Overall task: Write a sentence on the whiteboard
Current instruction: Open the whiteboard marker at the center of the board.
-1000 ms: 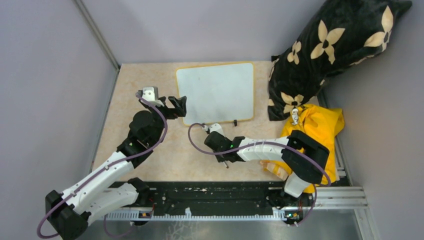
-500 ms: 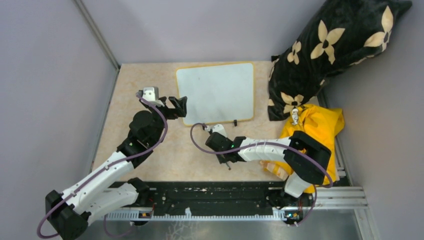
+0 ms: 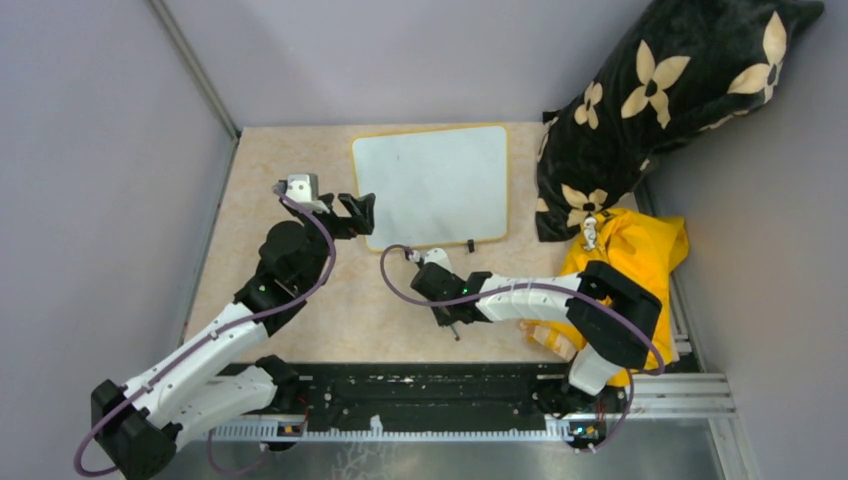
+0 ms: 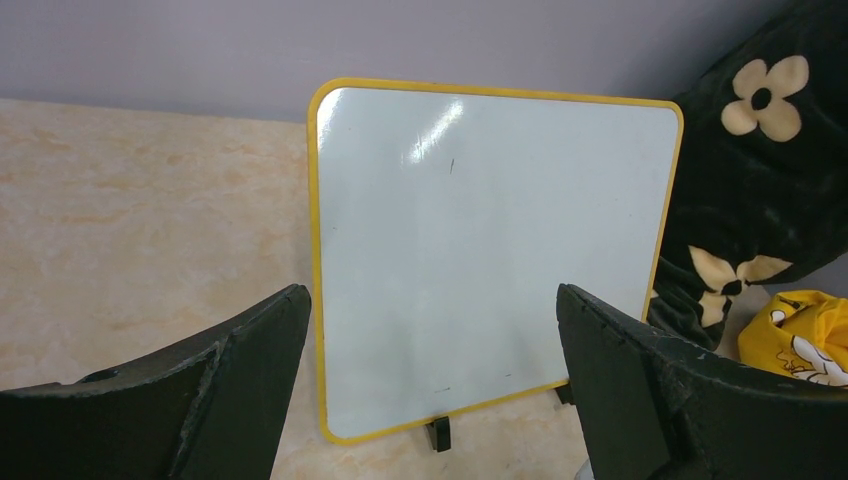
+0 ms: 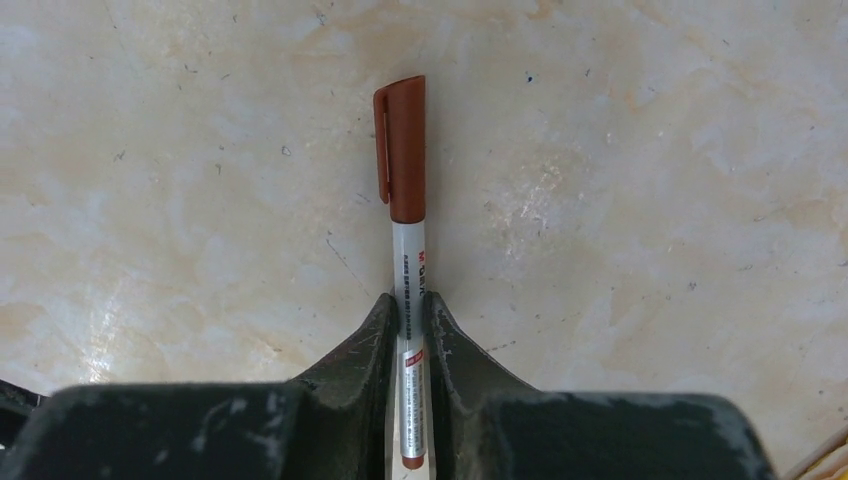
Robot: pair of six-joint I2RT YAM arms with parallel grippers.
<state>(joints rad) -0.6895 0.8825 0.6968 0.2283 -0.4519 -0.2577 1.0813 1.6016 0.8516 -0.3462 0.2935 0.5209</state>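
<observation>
Brown-capped marker (image 5: 409, 250), cap at twelve o'clock, is pinched by the right gripper (image 5: 410, 312) and should be lifted level; the left gripper (image 4: 430, 305) is spread wide before the whiteboard (image 4: 500, 240).

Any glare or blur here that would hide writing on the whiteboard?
Left wrist view: glare streak near the top of the whiteboard, rest sharp. Top external view: no hotspot on it. Right wrist view: marker crisp, no glare on it.

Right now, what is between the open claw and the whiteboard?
Nothing: only bare table lies between the left gripper and the whiteboard, as the left wrist view shows.
</observation>
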